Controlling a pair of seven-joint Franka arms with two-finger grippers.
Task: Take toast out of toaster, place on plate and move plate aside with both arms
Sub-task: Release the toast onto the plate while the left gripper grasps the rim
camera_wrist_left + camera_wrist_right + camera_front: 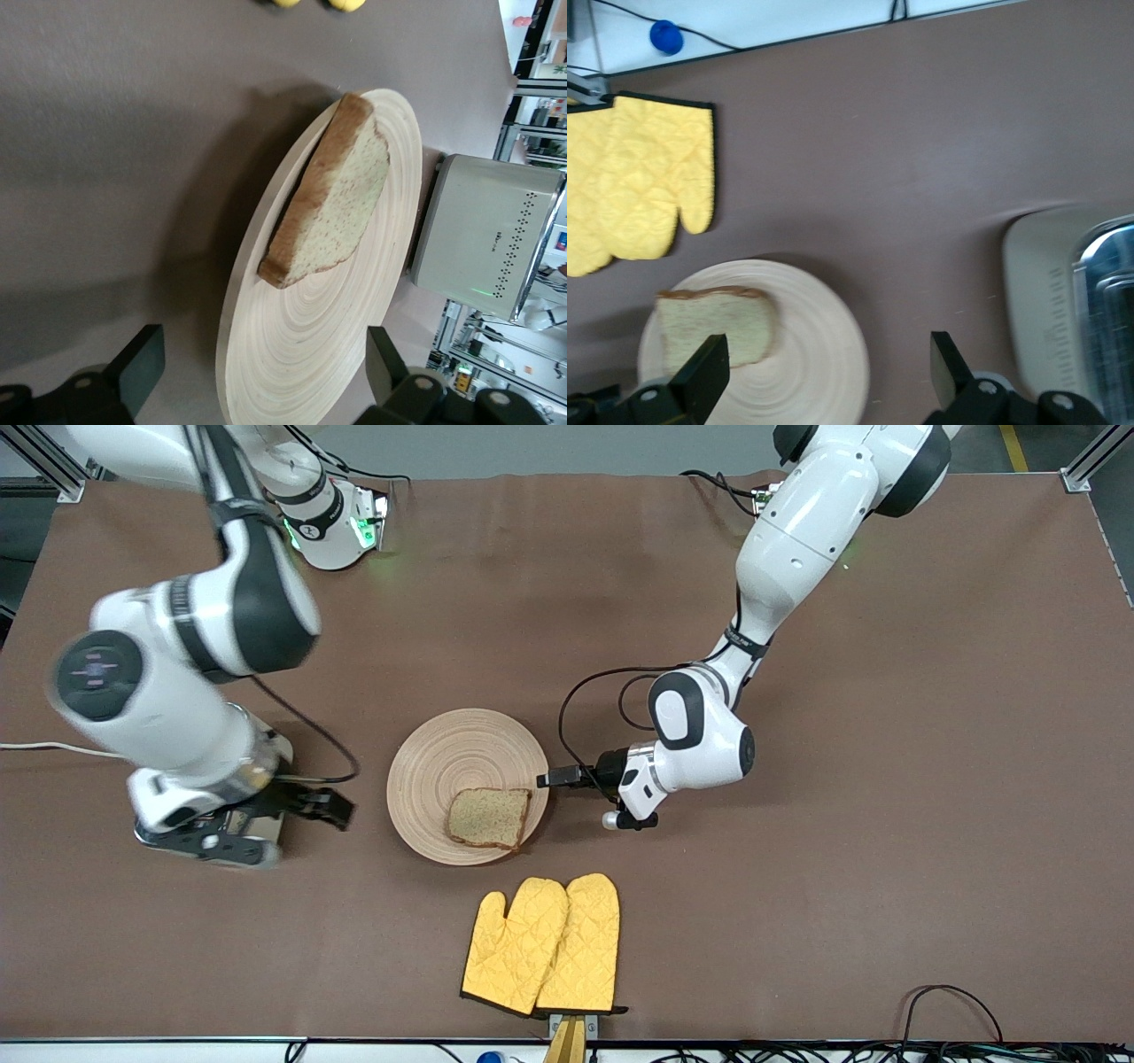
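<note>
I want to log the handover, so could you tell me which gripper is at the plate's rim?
The left gripper, level with the plate rim; the right gripper is over the toaster.

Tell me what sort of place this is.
Likely a robot lab staged as a kitchen: a plate with toast, oven mitts and a toaster on a brown-covered table, aluminium framing at its corners.

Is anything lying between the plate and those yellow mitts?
No. The front view shows only bare brown table between the plate and the yellow mitts.
</note>
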